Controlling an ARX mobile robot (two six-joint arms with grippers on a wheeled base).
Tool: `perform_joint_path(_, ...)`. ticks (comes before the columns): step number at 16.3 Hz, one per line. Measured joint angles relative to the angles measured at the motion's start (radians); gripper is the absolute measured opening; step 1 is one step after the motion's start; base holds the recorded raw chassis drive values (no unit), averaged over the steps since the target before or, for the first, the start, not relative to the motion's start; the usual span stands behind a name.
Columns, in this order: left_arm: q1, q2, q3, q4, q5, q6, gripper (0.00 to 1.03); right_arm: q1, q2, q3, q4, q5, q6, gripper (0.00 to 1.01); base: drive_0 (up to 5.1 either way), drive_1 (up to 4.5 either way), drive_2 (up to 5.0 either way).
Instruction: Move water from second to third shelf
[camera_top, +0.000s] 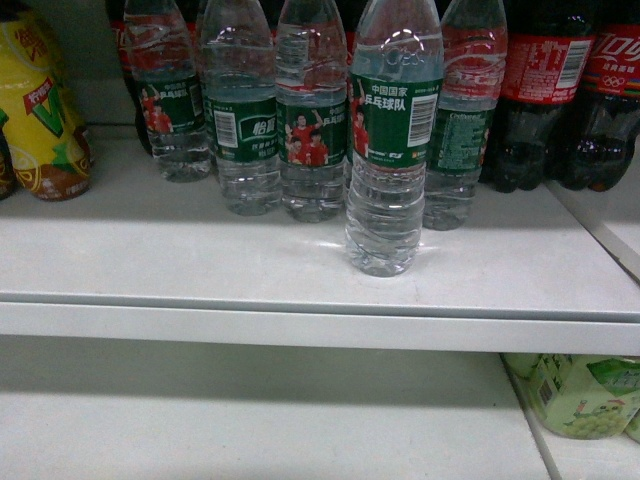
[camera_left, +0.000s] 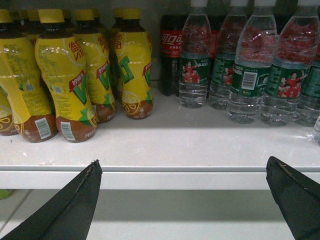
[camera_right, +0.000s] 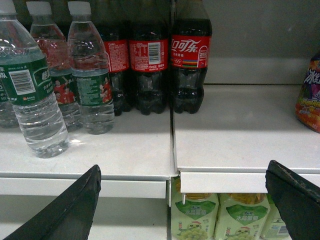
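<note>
One water bottle (camera_top: 393, 150), clear and ribbed with a dark green label, stands alone near the front of the white shelf (camera_top: 200, 260). Several more water bottles (camera_top: 240, 120) line up behind it. The right wrist view has the front bottle (camera_right: 32, 100) at the left, beyond and left of my right gripper (camera_right: 184, 165), which is open and empty before the shelf edge. My left gripper (camera_left: 184, 161) is also open and empty, level with the shelf lip, with the water row (camera_left: 250, 75) at the far right. Neither gripper appears in the head view.
Yellow tea bottles (camera_left: 65, 75) fill the shelf's left side. Dark cola bottles (camera_right: 150, 65) with red labels stand right of the water. A lower shelf (camera_top: 250, 430) runs below, with green grape drink packs (camera_right: 195, 215) at its right. A purple packet (camera_right: 310, 95) sits far right.
</note>
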Motion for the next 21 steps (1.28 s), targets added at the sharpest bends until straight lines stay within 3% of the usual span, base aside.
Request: perform_joint_path(21,0.000,0.000,0.000,0.000,0.000,0.000,0.98,0.000,0.000,0.000,0.000,0.000,0.000,0.98,0.0,0.00,0.0)
